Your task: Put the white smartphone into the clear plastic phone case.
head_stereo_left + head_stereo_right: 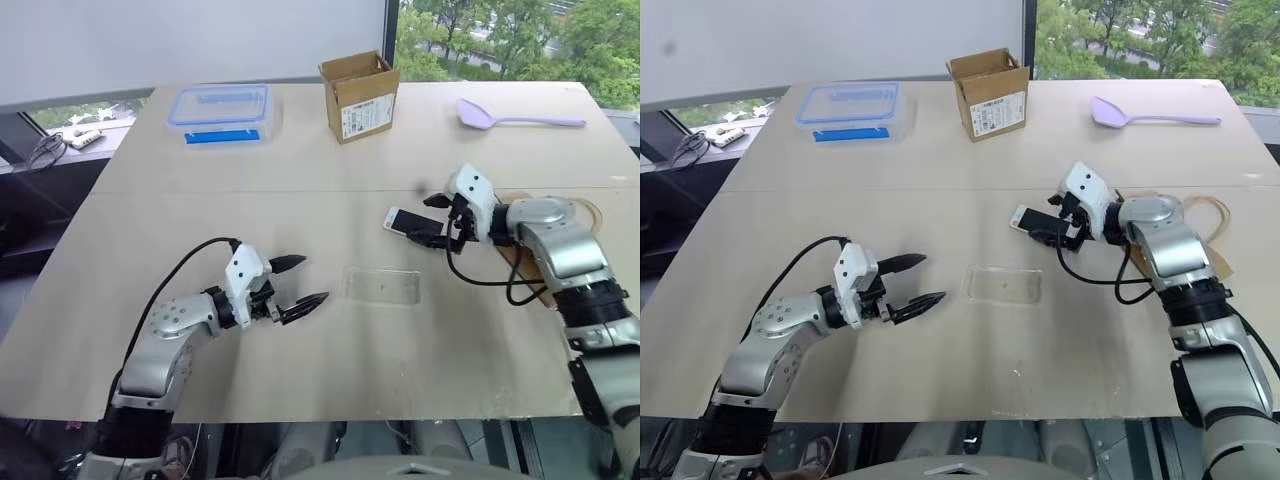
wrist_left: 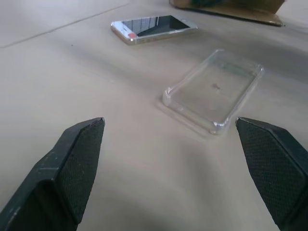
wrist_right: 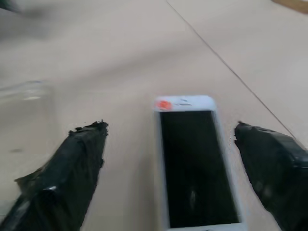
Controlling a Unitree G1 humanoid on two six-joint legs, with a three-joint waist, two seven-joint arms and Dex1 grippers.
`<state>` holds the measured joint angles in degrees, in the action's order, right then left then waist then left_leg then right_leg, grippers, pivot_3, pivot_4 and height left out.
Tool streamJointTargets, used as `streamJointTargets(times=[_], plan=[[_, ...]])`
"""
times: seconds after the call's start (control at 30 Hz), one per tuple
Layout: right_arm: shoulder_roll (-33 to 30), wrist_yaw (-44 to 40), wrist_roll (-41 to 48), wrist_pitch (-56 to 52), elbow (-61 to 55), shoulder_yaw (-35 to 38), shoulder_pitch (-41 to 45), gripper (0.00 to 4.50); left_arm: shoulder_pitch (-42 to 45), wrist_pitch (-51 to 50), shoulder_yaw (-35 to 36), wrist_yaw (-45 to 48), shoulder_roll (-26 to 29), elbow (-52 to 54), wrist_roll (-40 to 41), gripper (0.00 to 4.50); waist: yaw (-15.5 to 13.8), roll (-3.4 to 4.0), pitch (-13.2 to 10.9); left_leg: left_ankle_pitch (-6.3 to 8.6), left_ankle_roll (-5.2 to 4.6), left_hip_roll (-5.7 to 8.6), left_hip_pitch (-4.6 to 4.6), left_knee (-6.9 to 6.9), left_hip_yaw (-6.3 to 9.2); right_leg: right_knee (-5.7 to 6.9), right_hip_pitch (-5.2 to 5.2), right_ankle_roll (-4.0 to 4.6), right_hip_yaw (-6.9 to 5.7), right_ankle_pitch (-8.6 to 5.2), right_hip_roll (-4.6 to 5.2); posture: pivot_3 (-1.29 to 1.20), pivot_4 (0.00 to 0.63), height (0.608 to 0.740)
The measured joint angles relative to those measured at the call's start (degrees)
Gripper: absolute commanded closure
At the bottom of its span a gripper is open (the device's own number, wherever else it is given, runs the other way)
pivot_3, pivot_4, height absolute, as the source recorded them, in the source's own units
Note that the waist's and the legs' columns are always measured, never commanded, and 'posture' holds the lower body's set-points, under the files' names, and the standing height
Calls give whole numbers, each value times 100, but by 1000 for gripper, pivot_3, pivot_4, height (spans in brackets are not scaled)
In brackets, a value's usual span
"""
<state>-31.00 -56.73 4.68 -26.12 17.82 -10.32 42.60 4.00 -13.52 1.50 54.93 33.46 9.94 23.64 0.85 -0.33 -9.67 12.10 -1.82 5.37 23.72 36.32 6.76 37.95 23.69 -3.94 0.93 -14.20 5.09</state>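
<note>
The white smartphone (image 1: 401,219) lies flat on the table, dark screen up, right of centre. My right gripper (image 1: 433,221) is open over the phone's near end. In the right wrist view its black fingers (image 3: 72,168) stand on either side of the smartphone (image 3: 195,163) without touching it. The clear plastic phone case (image 1: 382,286) lies open side up on the table, nearer than the phone and a little to its left. My left gripper (image 1: 312,280) hovers open to the left of the case with nothing in it. In the left wrist view it faces the case (image 2: 214,91) and the phone (image 2: 154,26).
At the back of the table stand a clear food box with a blue-rimmed lid (image 1: 220,110), an open cardboard box (image 1: 360,95) and a lilac spoon (image 1: 515,118). A flat brown cardboard piece (image 1: 522,262) lies under my right arm.
</note>
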Motion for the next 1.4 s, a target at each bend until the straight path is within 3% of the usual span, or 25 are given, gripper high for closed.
streamJointTargets(times=[0.23, 0.33, 0.4, 0.67, 0.87, 0.93, 1.03, 1.1, 1.13, 1.17, 1.27, 1.4], plan=[[280, -282, -412, 993, 2107, -429, 750, 28, -117, 19, 17, -23, 6, 24, -51, 0, 95, -12, 9, -4, 7, -1, -11, -1, -12, -1, -7, -1, 9, 1, -5, 0, 150, 740], [401, -426, -478, 1349, 2807, -492, 1026, 631, -327, 18, 44, -94, 9, 140, -52, 0, 134, -17, 14, 10, -17, -2, -36, -1, -9, -1, -28, 1, 8, 4, -6, 0, 150, 740], [423, -519, -554, 1434, 3041, -520, 1119, 1456, -486, 17, 86, -161, 10, 257, -51, 0, 128, -17, 13, 12, -19, -3, -84, -5, -8, -3, -73, 2, 8, 3, -6, 0, 150, 740], [411, -650, -743, 1542, 3120, -532, 1185, 1538, -762, 16, 196, -295, 7, 529, -50, 0, 83, -19, 19, 21, -8, -3, -107, -5, 10, -6, -99, 3, -4, 3, -7, 0, 150, 740], [-66, -1182, -131, 631, 812, -208, 83, 1612, -654, -24, 184, -268, 18, 503, -48, 0, -3, -8, 11, 20, -12, -3, -48, -12, 10, -5, -44, 2, 0, 3, -3, 0, 150, 740], [-176, -1253, 34, 323, 192, -186, -68, 2286, -597, -28, 179, -253, 25, 490, -47, 0, 8, -5, 11, 18, -10, -4, -4, -5, 9, 3, 3, 1, 1, 4, -4, 0, 150, 740], [-612, -1284, 307, -630, -1963, -199, -461, 3190, -367, -46, 70, -117, 65, 376, -50, 0, 1, 0, 7, 14, 2, -6, 13, -4, 13, -2, 15, 2, 0, 4, -3, 0, 150, 740], [-697, -1185, 291, -920, -2755, -379, -609, 4281, -298, -63, 36, -50, 81, 256, -52, 0, -3, 0, 7, 21, -8, -6, 12, -4, 13, -5, 12, 2, -1, 4, -3, 0, 150, 740], [-687, -1141, 279, -993, -2873, -450, -628, 4404, -285, -67, 21, -35, 83, 234, -52, 0, -2, 0, 7, 21, -8, -6, 12, -4, 12, -6, 12, 2, -1, 4, -3, 0, 150, 740], [-596, -955, 240, -1146, -2997, -559, -648, 4404, -251, -66, 5, 8, 84, 189, -63, 0, 0, -1, 7, 21, -9, -6, 12, -3, 10, -5, 11, 1, -2, 4, -2, 0, 150, 740], [-292, -442, 94, -1249, -2538, -650, -540, 3500, -113, -56, -35, 85, 84, 47, -104, 0, -12, -2, 7, 20, -9, -5, 5, 0, 11, -5, 2, 2, -6, 4, -3, 0, 150, 740], [-301, -236, -23, -1311, -1731, -678, -254, 1835, 41, -21, -121, 156, 82, -121, -139, 0, -24, -2, 6, 16, -4, -3, 7, 2, 11, -4, 4, 2, -8, 5, -4, 0, 150, 740]])
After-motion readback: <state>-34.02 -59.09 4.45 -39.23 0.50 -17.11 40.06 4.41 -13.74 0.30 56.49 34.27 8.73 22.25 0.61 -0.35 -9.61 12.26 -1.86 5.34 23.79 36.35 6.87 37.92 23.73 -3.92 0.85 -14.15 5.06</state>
